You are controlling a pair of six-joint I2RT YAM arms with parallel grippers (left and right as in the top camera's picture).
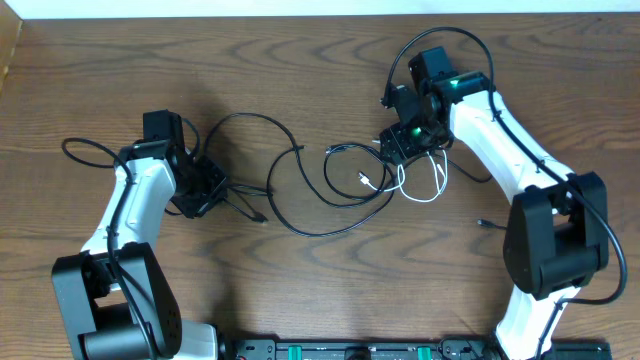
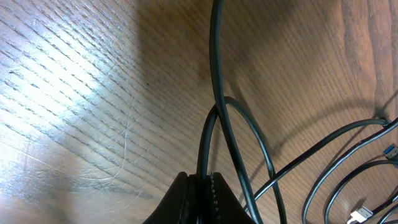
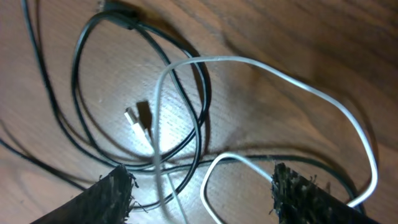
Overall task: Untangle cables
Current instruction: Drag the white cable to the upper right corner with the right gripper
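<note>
Thin black cables (image 1: 300, 190) loop across the middle of the wooden table, tangled with a shorter white cable (image 1: 425, 185) at the right. My left gripper (image 1: 205, 195) is shut on a black cable (image 2: 211, 106), which runs up from between its jaws (image 2: 202, 186). My right gripper (image 1: 408, 148) is open just above the white cable (image 3: 273, 81) and black loops (image 3: 193, 81); its fingers (image 3: 202, 186) straddle them. A small silver plug end (image 3: 135, 121) lies between the loops.
A small dark plug (image 1: 484, 224) lies on the table at the right. The arms' thicker black cables arch near the right arm's wrist (image 1: 440, 40) and left of the left arm (image 1: 85, 150). The table's far edge runs along the top.
</note>
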